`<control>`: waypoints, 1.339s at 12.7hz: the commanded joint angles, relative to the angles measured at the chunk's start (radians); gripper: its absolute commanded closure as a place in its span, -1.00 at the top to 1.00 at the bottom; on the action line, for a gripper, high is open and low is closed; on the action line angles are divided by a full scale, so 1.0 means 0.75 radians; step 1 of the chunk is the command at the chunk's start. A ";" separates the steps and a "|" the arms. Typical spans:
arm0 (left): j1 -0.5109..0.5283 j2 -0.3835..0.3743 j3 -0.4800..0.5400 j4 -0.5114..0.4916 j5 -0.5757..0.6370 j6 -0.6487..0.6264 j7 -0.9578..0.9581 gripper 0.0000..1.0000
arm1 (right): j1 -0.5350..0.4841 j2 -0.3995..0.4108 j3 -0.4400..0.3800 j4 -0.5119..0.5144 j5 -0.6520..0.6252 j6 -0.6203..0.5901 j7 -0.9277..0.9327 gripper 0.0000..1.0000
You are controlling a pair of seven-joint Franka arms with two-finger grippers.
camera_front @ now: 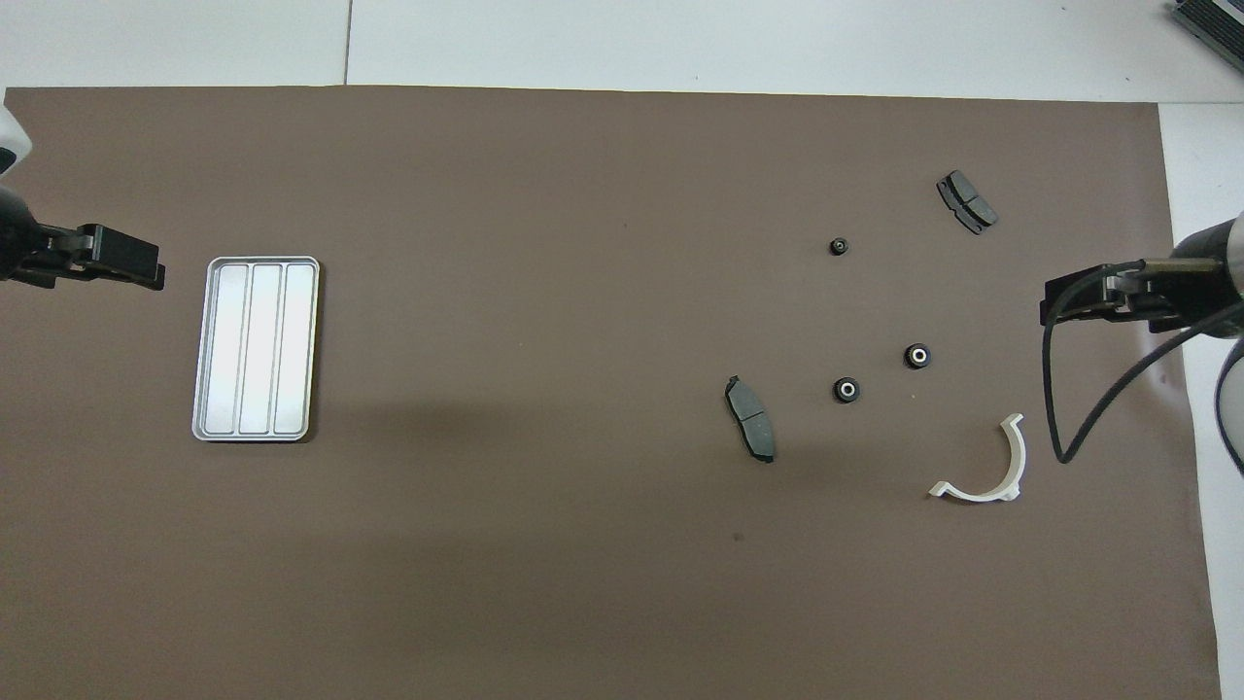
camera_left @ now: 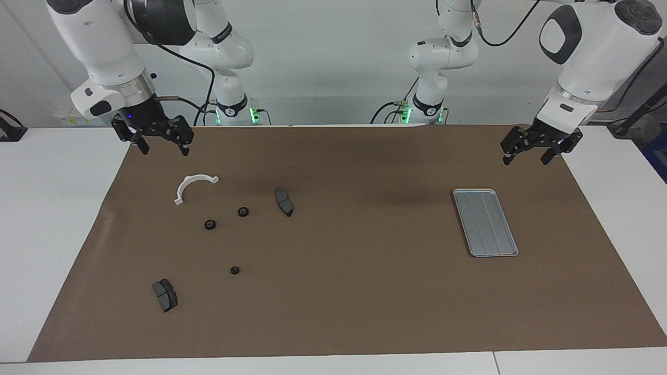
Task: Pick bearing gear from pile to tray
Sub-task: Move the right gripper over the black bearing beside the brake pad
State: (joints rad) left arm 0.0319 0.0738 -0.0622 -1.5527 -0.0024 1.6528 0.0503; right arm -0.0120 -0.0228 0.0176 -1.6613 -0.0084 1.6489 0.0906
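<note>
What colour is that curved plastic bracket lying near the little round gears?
The curved plastic bracket is plain white, clearest in the overhead view.

Even, bright light falls from above on my desk (camera_left: 62, 219). The brown mat (camera_left: 354, 291) carries only soft, faint shadows, one broad dim patch beside the tray (camera_front: 257, 267), whose ridged metal glares pale in the overhead view. Both views are sharp, with no visible bending at the edges.

facing: high, toward robots | overhead: steeply down | shared: brown mat (camera_left: 365, 291)
</note>
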 commanded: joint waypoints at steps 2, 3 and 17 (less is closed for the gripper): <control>-0.008 -0.029 0.005 -0.034 0.015 0.013 0.002 1.00 | -0.002 -0.041 0.003 -0.047 -0.017 0.014 -0.029 1.00; -0.008 -0.029 0.005 -0.034 0.015 0.013 0.002 1.00 | -0.004 -0.039 0.003 -0.043 -0.001 0.014 -0.027 1.00; -0.010 -0.027 0.005 -0.042 0.015 0.015 -0.004 1.00 | -0.015 0.000 0.003 -0.405 0.001 0.499 -0.106 1.00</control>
State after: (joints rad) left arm 0.0315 0.0738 -0.0633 -1.5543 -0.0024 1.6528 0.0503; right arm -0.0113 -0.0154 0.0167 -1.8834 -0.0083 1.9394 0.0482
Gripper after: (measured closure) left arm 0.000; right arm 0.000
